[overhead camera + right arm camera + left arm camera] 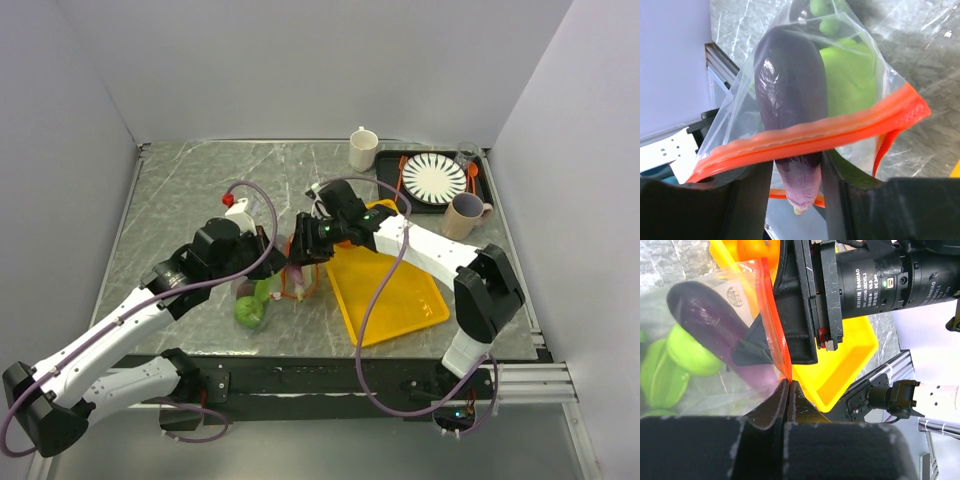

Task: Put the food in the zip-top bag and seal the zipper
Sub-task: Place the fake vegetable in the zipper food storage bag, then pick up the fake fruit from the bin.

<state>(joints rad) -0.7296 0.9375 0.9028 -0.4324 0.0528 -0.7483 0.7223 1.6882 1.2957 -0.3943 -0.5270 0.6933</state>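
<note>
Pinching the zipper (771, 325) tight in the left gripper (786, 389), straddling a purple fruit (790, 100) with the right gripper (796, 175), clamping there unclear.

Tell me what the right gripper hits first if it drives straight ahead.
The right gripper holds the long dark purple toy eggplant, which sticks out past the orange-red zipper strip of the clear plastic bag. Pushed on, the eggplant would likely meet the green toy fruit inside first; depth is unclear.
</note>
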